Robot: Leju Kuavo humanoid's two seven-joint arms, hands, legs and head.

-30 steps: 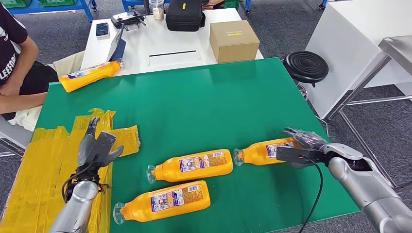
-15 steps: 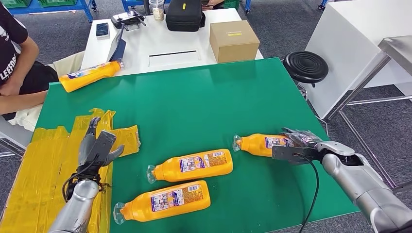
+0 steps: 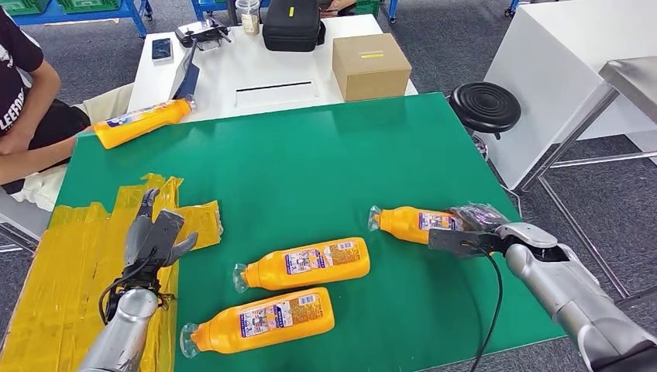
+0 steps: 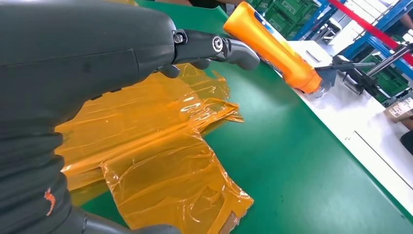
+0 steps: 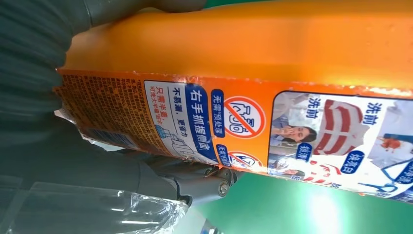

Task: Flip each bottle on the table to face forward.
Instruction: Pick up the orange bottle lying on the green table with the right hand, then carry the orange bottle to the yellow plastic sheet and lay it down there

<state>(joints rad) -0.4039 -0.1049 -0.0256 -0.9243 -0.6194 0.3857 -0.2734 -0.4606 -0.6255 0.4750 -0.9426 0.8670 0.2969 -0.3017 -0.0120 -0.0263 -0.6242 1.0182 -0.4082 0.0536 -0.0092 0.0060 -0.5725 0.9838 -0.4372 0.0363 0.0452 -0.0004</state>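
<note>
Right wrist view — bottle (image 5: 272, 73) label text

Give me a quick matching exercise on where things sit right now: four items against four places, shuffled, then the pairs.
Things:
1. right hand
2. left hand
3. cardboard box
4. black stool

Places:
A. on the white table beyond the green mat
B. above the yellow tape patch
C. on the floor off the mat's far right corner
D. gripping the base end of the rightmost bottle

Pairs: 1-D, 2-B, 3-A, 4-C
</note>
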